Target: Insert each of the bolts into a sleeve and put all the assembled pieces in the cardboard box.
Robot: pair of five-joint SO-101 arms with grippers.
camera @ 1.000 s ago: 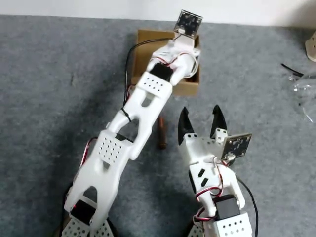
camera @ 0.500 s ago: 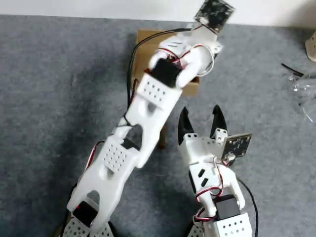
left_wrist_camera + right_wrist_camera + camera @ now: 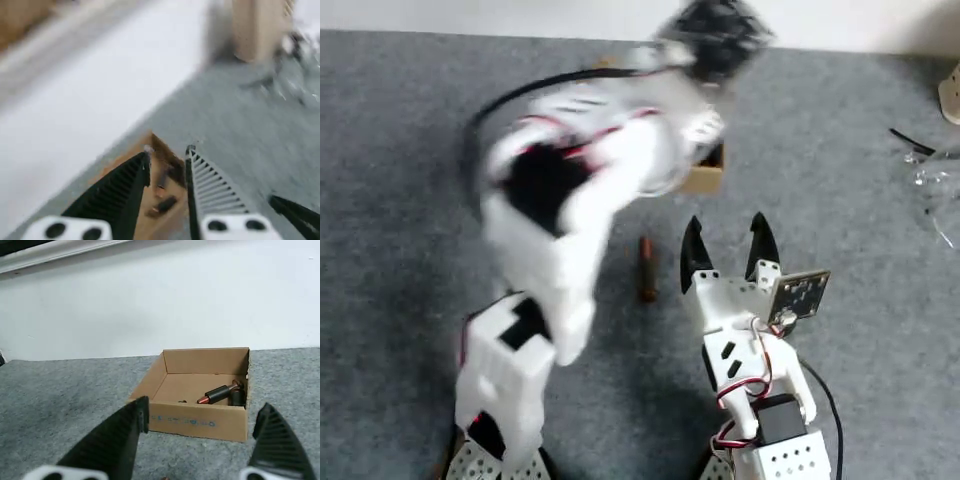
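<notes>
My left gripper [image 3: 168, 151] hangs over the box [image 3: 200, 423], fingers spread and empty, an assembled piece [image 3: 216, 394] already inside. Right gripper [image 3: 726, 226] sits nearer, wide open, ready for the loose piece [image 3: 647, 268] on the mat just to its left.

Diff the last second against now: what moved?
The left arm pulled up and back from over the cardboard box, the left end effector open and empty, uncovering the brown piece on the carpet. The right end effector, open, the box and the piece stayed put.
</notes>
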